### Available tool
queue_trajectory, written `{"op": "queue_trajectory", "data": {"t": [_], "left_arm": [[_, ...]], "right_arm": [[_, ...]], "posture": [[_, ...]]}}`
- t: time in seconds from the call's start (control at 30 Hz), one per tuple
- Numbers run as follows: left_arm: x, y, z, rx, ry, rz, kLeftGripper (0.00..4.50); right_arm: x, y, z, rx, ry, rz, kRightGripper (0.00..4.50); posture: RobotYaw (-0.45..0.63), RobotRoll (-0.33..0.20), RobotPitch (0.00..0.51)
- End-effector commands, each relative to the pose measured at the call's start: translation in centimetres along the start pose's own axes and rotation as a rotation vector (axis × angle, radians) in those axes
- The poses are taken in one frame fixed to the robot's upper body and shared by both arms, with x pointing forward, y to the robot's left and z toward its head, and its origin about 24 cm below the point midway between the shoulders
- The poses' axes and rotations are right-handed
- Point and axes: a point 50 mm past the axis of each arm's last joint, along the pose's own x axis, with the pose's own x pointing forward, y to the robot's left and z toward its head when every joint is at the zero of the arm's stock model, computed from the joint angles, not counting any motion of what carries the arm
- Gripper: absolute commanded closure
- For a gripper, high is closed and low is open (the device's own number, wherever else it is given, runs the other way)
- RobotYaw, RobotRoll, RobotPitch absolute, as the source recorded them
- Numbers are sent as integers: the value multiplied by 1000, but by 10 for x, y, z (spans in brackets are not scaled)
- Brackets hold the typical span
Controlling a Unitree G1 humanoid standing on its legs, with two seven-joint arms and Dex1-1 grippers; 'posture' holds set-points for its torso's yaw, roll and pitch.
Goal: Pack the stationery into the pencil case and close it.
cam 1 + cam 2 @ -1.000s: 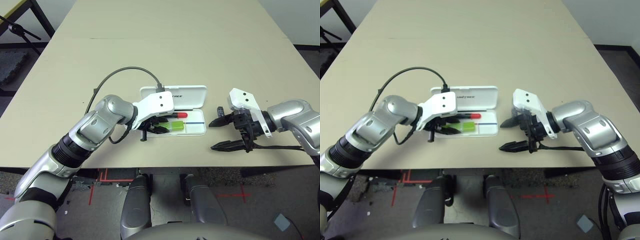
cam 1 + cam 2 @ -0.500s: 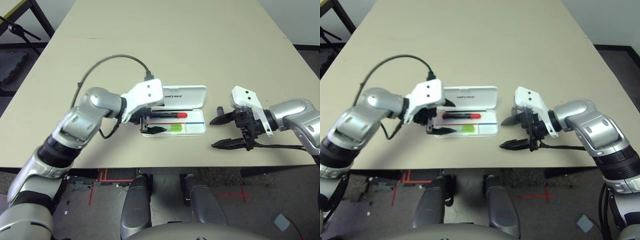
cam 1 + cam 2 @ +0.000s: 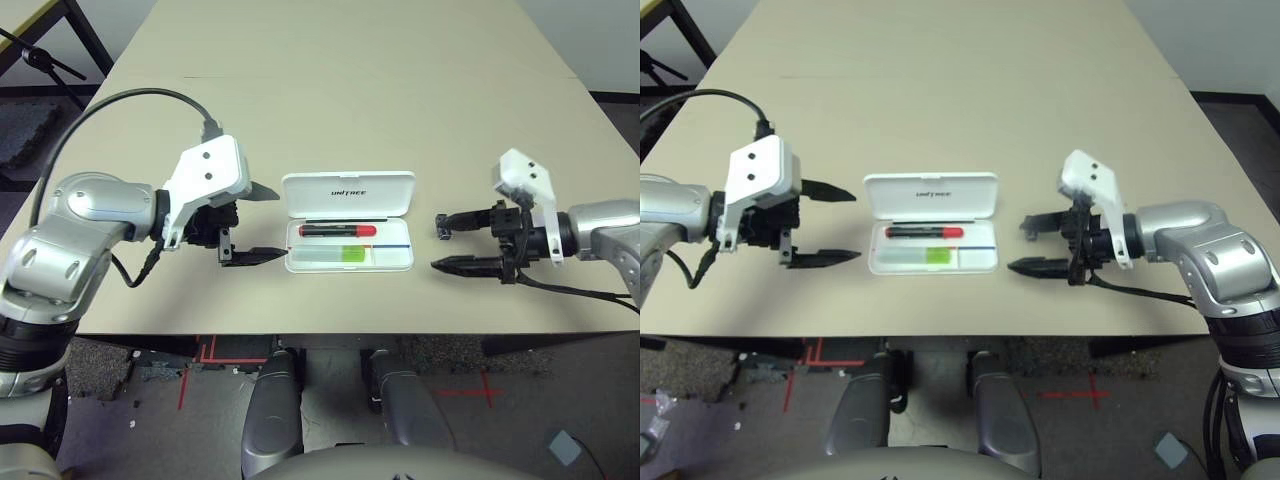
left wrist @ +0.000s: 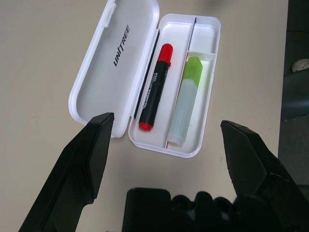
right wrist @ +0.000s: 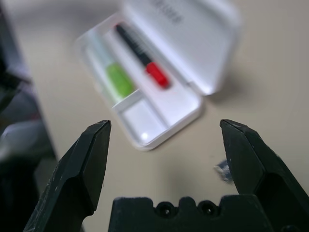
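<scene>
Beige laminate covers the table [image 3: 330,90], a long matte top that runs far back from the robot; a faint seam crosses it toward the far end. Beyond its left edge stands dark floor with a black metal stand [image 3: 40,55], and past the right edge a strip of dark floor under a pale wall. Below the near edge the floor is grey, marked with red tape crosses [image 3: 470,388].

The pencil case [image 3: 348,215] lies open close to the near edge, roughly midway between the arms, its lid [image 3: 348,192] folded back flat on the far side with dark lettering showing. In the tray, the red marker [image 3: 337,230] lies lengthwise in the far lane and the lime-green highlighter [image 3: 350,256] in the near lane, left of middle; the tray's right end holds nothing. The small dark block [image 3: 441,224] sits on the bare table just right of the case, beside the far finger of the right gripper [image 3: 452,242].

The left gripper [image 3: 262,224] hovers just left of the case, pointing right at it, fingers spread wide with nothing between them. The right gripper points left toward the case, its fingers likewise spread wide and holding nothing.

Bare tabletop stretches wide on the far side of the case and out to both sides behind the arms; on the near side only a narrow band separates the tray from the table's edge.
</scene>
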Motion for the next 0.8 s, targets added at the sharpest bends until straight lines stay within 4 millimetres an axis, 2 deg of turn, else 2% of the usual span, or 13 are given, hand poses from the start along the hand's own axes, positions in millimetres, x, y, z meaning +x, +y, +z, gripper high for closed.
{"op": "queue_trajectory", "data": {"t": [0.03,0.17,0.4,0.6,0.8], "left_arm": [[6,-2,0,10,-13,-20,22],[7,2,0,20,-20,-22,22],[-3,14,5,56,-7,5,22],[-3,12,3,53,8,-9,22],[-2,9,4,49,10,-10,22]], "right_arm": [[-3,-5,2,72,-13,-182,0],[7,-14,1,176,-7,-421,0],[38,-9,-1,297,-47,-645,0],[61,-1,3,368,-90,-691,0],[72,3,-3,381,-44,-672,0]], "posture": [[-99,0,180],[-125,0,180],[-136,0,182],[-133,0,185],[-133,0,185]]}}
